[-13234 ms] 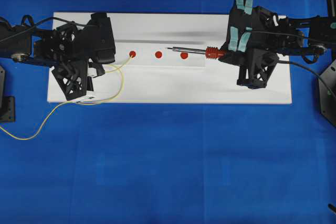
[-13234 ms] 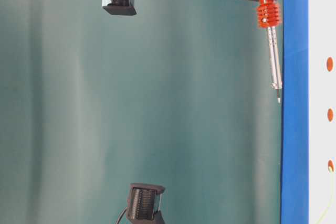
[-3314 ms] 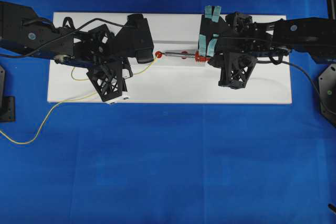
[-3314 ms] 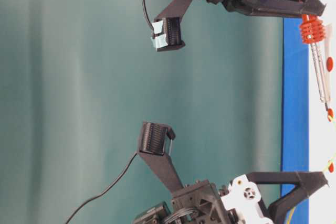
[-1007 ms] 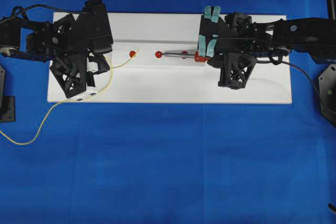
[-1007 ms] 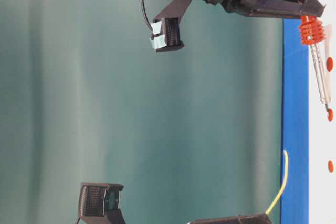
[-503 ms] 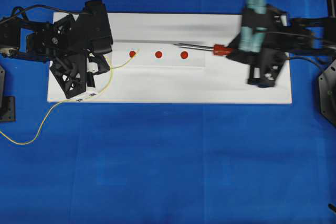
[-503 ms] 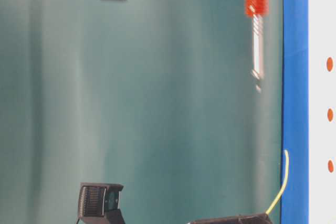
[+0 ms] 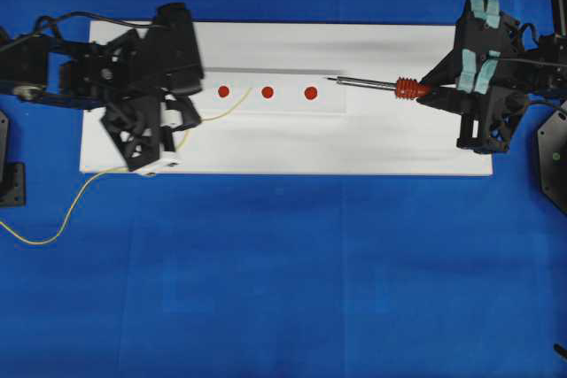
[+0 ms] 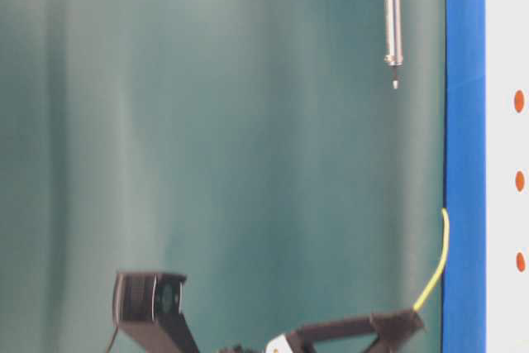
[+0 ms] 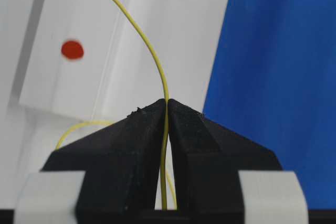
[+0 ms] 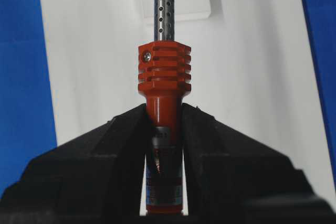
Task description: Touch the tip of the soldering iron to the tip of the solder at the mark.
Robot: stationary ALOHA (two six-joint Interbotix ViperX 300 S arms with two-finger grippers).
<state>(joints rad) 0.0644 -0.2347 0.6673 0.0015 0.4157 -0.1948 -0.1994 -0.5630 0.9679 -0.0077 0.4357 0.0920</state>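
Note:
The soldering iron [image 9: 407, 88] has an orange-red ribbed handle and a silver shaft. It points left, and its dark tip hangs above the board, right of the right-hand red mark [image 9: 311, 93]. My right gripper [image 12: 164, 111] is shut on the handle [image 12: 164, 82]. The solder [image 9: 226, 111], a thin yellow wire, is pinched in my left gripper [image 11: 167, 103], which is shut on it. Its free end curves up toward the left [image 9: 223, 91] and middle marks [image 9: 267, 92]. In the table-level view the iron [image 10: 388, 14] and the solder [image 10: 434, 274] are far apart and off the board.
The white board [image 9: 283, 143] lies on a blue cloth [image 9: 283, 289] and carries three red marks in a row. The solder's loose tail [image 9: 71, 210] trails off the board to the front left. A black stand [image 9: 554, 152] sits at the right edge.
My right gripper has pulled the iron back to the right and up, away from the middle mark. My left gripper has shifted slightly right, still holding the solder.

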